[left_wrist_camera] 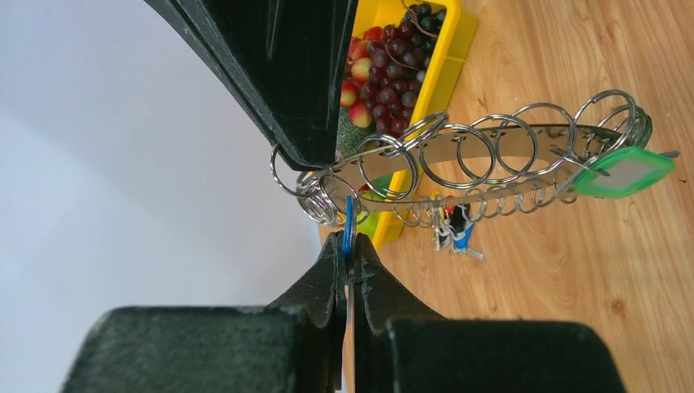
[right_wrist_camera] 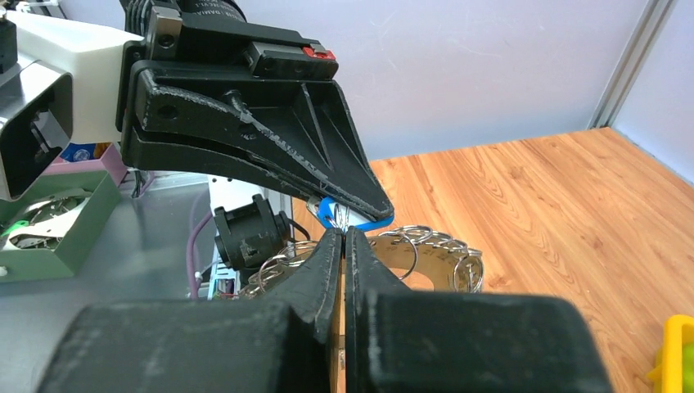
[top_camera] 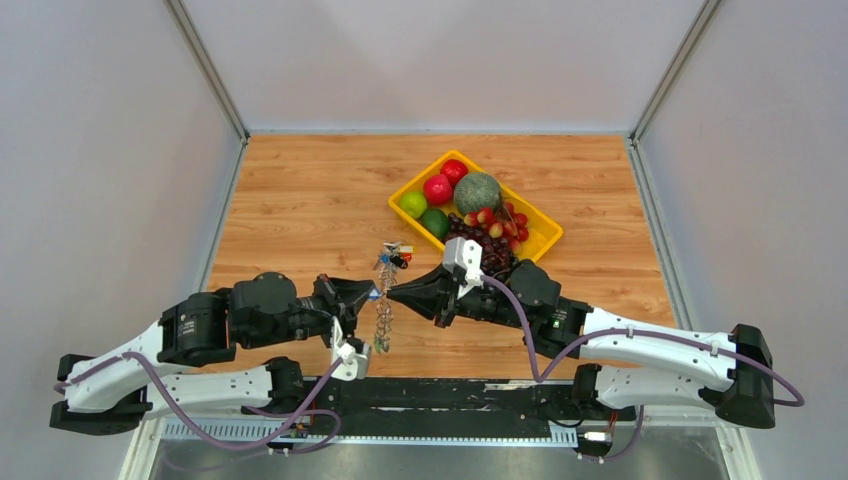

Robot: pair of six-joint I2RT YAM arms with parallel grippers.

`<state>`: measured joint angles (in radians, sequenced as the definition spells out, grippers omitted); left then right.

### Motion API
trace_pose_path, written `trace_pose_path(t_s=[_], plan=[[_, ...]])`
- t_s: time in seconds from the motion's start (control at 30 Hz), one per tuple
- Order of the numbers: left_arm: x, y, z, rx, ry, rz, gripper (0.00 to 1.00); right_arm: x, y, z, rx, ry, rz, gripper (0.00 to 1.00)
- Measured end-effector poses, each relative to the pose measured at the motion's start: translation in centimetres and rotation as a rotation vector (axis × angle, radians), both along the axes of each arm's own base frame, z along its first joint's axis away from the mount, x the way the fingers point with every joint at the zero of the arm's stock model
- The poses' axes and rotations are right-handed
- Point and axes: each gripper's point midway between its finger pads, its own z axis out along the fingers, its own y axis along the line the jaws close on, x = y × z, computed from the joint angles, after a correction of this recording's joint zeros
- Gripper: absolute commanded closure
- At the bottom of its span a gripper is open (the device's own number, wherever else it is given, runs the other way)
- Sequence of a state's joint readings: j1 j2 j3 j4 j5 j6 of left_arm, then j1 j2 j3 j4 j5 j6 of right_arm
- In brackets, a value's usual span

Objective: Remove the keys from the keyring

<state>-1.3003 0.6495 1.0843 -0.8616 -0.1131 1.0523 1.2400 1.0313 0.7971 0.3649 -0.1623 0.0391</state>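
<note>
The keyring (top_camera: 383, 325) hangs edge-on between my two grippers, above the table. In the left wrist view it is a flat grey metal band (left_wrist_camera: 372, 168) strung with many silvery split rings; a green-headed key (left_wrist_camera: 626, 173) hangs at its far end. My left gripper (left_wrist_camera: 350, 246) is shut on a blue-headed key (left_wrist_camera: 349, 225) at the near end. My right gripper (right_wrist_camera: 344, 233) is shut on a thin ring of the keyring (right_wrist_camera: 425, 261), right beside the blue key (right_wrist_camera: 352, 218). The two grippers meet tip to tip, left (top_camera: 378, 290) and right (top_camera: 392, 291).
A small cluster of coloured keys (top_camera: 393, 258) lies on the wooden table just beyond the grippers. A yellow tray (top_camera: 425, 172) with a melon (top_camera: 477, 192), grapes and other fruit stands behind the right arm. A green box (right_wrist_camera: 49, 229) sits off the table's near edge.
</note>
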Motion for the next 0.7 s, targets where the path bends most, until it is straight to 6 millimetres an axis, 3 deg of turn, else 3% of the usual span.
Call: trace_pose_path(t_s=[0.7], plan=[[0.1, -0.2, 0.7, -0.042, -0.001, 0.011, 1.0, -1.5, -0.1, 0.8, 0.029, 0.018, 0.092, 1.0]])
